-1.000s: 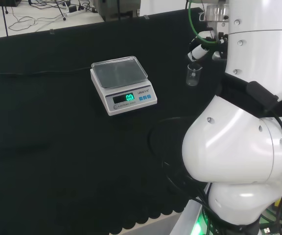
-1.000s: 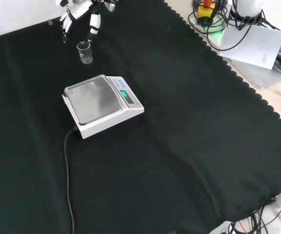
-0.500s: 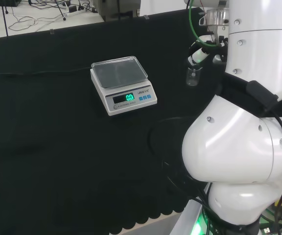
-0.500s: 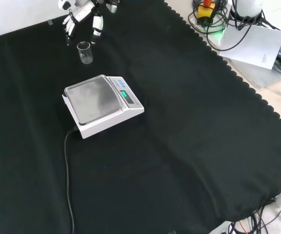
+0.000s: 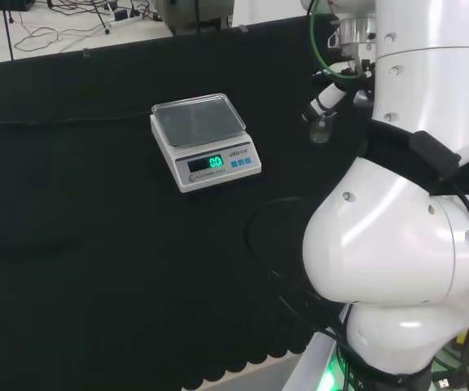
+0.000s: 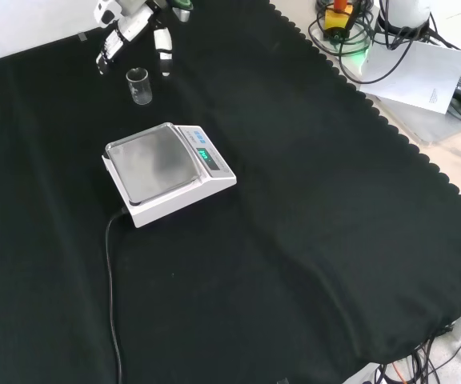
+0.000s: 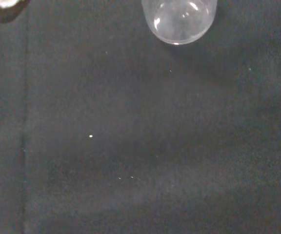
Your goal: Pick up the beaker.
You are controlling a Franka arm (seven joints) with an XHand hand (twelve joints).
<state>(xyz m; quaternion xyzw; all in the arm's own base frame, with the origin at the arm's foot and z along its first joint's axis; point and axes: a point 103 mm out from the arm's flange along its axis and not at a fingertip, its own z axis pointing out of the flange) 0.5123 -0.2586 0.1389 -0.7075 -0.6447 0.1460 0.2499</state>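
Beaker: a small clear glass beaker [image 6: 139, 86], upright on the black-cloth tabletop [image 6: 294, 200], apparently empty; it also shows in my wrist view [image 7: 179, 19].
Where it is: just below my fingers in the front view, between the long finger on one side and the thumb-side finger on the other, not touching either as far as I can see.
How it should handle: I judge it light, stiff and breakable, with smooth walls that may slip; a knock on the rim could tip it.
Where to hold: around the straight side wall at mid-height, fingers on one side, thumb opposite, clear of the lip.
My hand: my black and white hand [image 6: 134, 20] hangs above and just behind the beaker, fingers spread and fairly straight, holding nothing.
Neighbour: the white electronic scale with a steel pan [image 6: 166, 172] sits nearer the front camera, well apart from my hand.
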